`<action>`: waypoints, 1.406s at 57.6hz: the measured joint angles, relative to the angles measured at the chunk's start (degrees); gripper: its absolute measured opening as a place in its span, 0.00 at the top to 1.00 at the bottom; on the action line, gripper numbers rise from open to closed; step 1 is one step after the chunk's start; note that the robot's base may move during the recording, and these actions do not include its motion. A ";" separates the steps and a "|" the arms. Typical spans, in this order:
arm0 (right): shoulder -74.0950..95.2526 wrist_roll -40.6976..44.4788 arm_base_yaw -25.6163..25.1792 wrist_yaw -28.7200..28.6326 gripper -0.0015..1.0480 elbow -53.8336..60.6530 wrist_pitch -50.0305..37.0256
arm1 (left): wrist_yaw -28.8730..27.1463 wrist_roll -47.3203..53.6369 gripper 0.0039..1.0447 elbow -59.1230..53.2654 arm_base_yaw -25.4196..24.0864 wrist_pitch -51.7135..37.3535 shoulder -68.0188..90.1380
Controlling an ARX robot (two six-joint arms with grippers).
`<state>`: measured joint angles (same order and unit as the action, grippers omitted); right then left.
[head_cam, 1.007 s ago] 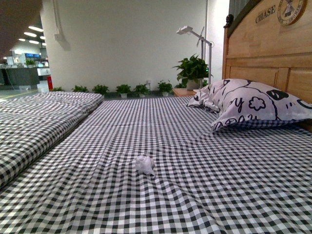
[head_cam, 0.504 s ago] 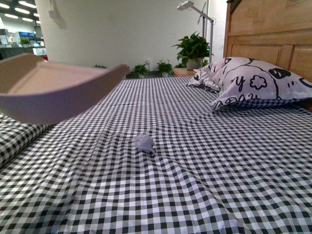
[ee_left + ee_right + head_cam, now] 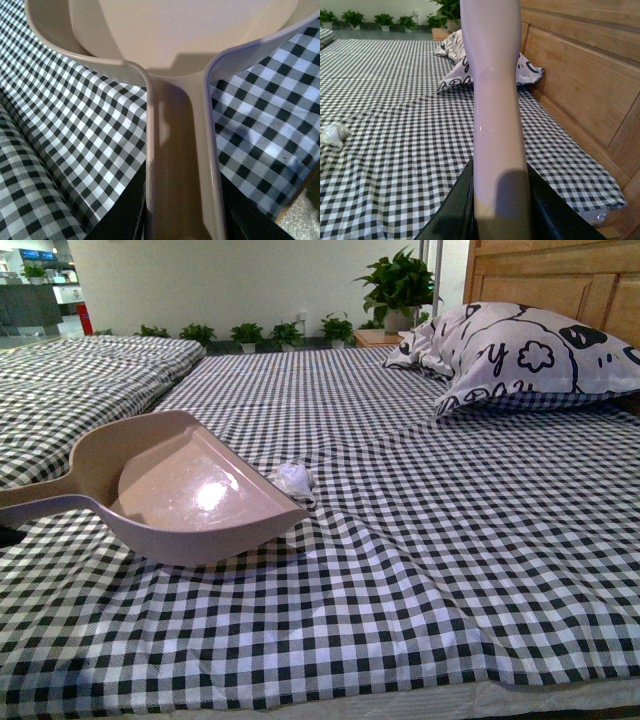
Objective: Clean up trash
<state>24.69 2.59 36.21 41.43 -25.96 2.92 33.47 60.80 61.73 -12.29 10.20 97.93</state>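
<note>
**Nothing swept in yet**

The small crumpled white paper wad [image 3: 293, 478] lies on the black-and-white checked bedsheet [image 3: 450, 540], just beside the lip of the beige-pink plastic dustpan [image 3: 180, 490], not inside it. The left gripper [image 3: 182, 220] clamps the pan's handle; the right gripper [image 3: 500, 210] clamps a pale glossy stick [image 3: 492, 100]. Sweeping it in looks left to do.

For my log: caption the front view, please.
Beige dustpan set lip-first beside the white wad on the checked bed.

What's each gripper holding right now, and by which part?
Left gripper holds the dustpan by its handle. Right gripper clamps a pale smooth shaft; its far end is out of frame, so what it belongs to cannot be told.
</note>
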 joint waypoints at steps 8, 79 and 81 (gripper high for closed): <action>0.00 0.00 0.00 0.00 0.80 0.00 0.00 | 2.08 0.50 0.75 3.58 -1.05 3.93 3.04; 0.00 0.00 0.00 0.00 0.80 0.00 0.00 | 0.17 5.53 0.75 25.03 1.90 17.75 19.78; 0.00 0.00 0.00 0.00 0.80 0.00 0.00 | 0.13 5.53 0.75 25.51 2.03 18.08 20.11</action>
<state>24.69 2.59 36.21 41.43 -25.96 2.92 33.61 66.32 87.24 -10.26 28.27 118.04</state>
